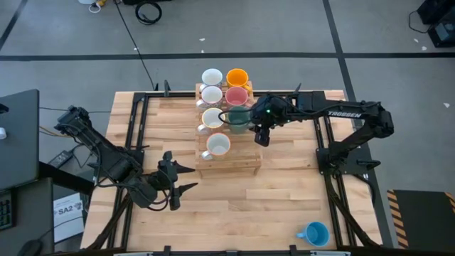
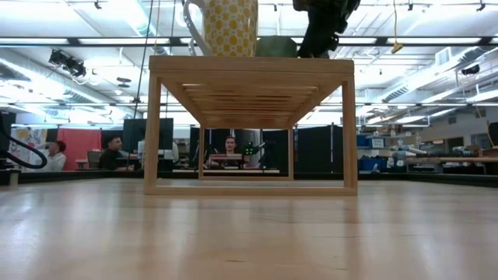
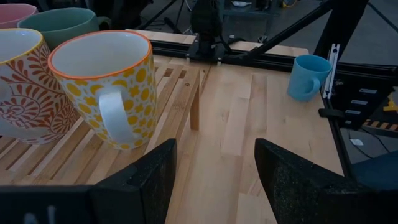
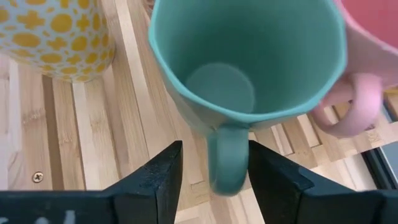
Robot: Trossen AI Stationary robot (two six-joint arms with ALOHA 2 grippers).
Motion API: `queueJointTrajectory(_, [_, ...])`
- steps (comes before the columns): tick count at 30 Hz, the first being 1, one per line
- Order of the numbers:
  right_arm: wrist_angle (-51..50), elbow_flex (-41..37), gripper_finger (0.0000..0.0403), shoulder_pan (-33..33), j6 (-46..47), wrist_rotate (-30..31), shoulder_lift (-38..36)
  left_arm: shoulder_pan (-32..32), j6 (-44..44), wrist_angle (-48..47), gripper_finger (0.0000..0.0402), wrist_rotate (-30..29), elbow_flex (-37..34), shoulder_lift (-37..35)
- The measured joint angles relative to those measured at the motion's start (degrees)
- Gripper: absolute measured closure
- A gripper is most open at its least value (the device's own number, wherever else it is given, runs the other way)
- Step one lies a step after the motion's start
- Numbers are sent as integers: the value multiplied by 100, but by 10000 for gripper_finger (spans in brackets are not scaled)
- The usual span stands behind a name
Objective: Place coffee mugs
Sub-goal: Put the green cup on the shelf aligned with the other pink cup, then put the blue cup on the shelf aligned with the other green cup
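A wooden slatted rack (image 1: 245, 160) in the middle of the table holds several coffee mugs, each standing on its base. The dark green mug (image 4: 249, 62) stands beside the pink mug (image 4: 373, 56) and the yellow-dotted mug (image 4: 56, 31). My right gripper (image 4: 214, 165) hangs open over the rack's right side, a finger on either side of the green mug's handle (image 4: 227, 158), with gaps showing. My left gripper (image 3: 214, 155) waits open near the table's front left, facing the yellow-dotted mug (image 3: 106, 81). A blue mug (image 1: 313, 233) stands on the table.
The rack (image 2: 249, 124) stands raised on legs with open space beneath. White and orange mugs (image 1: 237, 77) fill its far end. Black rails (image 1: 327, 153) frame the table's sides. Bare wood lies between the rack and the blue mug (image 3: 308, 76). People sit in the room behind.
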Motion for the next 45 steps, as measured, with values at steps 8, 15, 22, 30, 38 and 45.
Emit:
queueJointTrajectory(8, [-246,0,221,0,53,0,-493,0,0,0,178,-1,0,0])
queueJointTrajectory(15, [-943,2,221,1,850,-717,-1179,0,0,-2,178,-1,0,0])
queueJointTrajectory(22, [-2200,2,223,612,2545,-2015,-1696,0,1,-2,178,-1,0,0])
queueJointTrajectory(30, [-2629,2,224,2600,4080,-1170,-1805,0,0,-2,178,0,0,0])
queueJointTrajectory(38, [-2463,-388,224,4613,5087,-368,-1401,-1,-2,0,178,-1,0,0])
queueJointTrajectory(45, [-1924,-1141,224,5909,6340,-681,-890,1,-2,0,178,1,0,0])
